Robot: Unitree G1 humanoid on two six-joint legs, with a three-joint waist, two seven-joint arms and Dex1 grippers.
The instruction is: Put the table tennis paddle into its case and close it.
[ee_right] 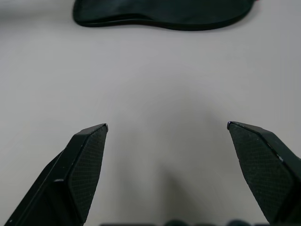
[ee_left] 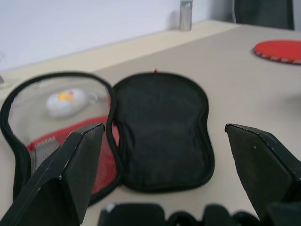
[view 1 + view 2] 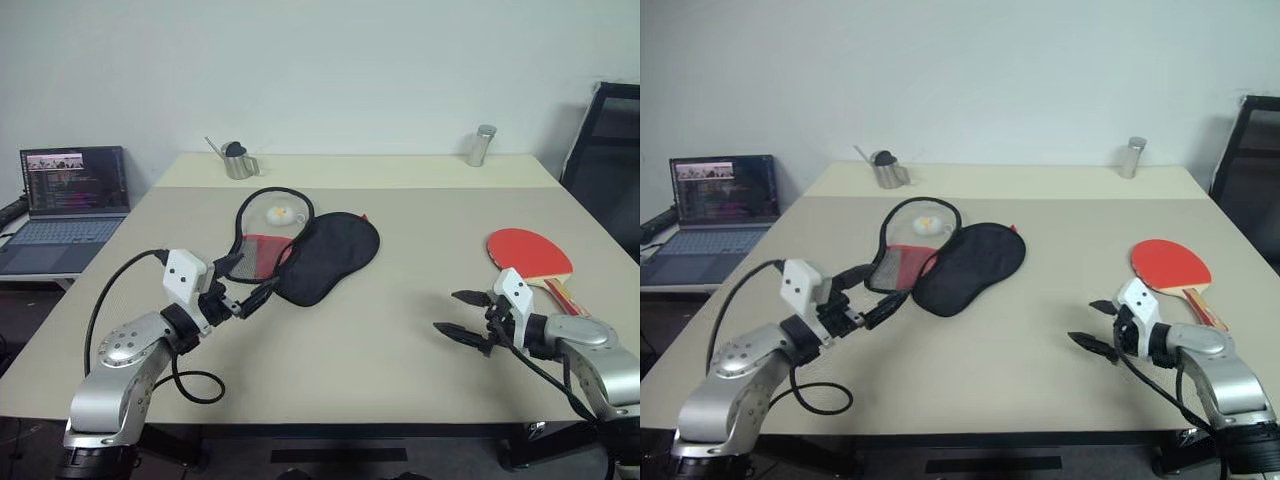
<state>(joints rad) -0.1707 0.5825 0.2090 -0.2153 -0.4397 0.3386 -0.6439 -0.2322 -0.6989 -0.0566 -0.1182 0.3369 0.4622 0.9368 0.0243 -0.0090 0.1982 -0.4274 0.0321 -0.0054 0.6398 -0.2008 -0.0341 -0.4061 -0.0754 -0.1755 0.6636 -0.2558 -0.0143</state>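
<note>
**Left eye view: case lies unzipped mid-table, paddle well off to the right**

Left eye view puts the case (image 3: 318,252) at the centre of the table (image 3: 380,340), unzipped and spread flat in two halves. The black half has its long axis running from lower left to upper right of the frame; the other half, with a red panel and mesh inside a black zip rim, lies just to its left, the two meeting along one edge. A small white object with a yellow spot (image 3: 281,214) lies within the rim of that left half.

The table tennis paddle (image 3: 533,257) lies flat at the right of the frame, well apart from the case, red face up. Its long axis runs from upper left to lower right, with the round face toward the table's middle and the striped handle pointing toward the lower right edge.

The left claw (image 3: 249,282) hovers just beside the near end of the case, released, fingers spread wide and empty. The right claw (image 3: 463,316) is likewise released and empty, just below and left of the paddle, with bare table between it and the case.

At the far edge of the table stand a small metal watering can (image 3: 237,160) at upper left and a metal cylinder (image 3: 481,146) at upper right. A laptop (image 3: 70,201) sits open on a side surface at far left, and a black chair (image 3: 608,150) shows at the right edge.
</note>
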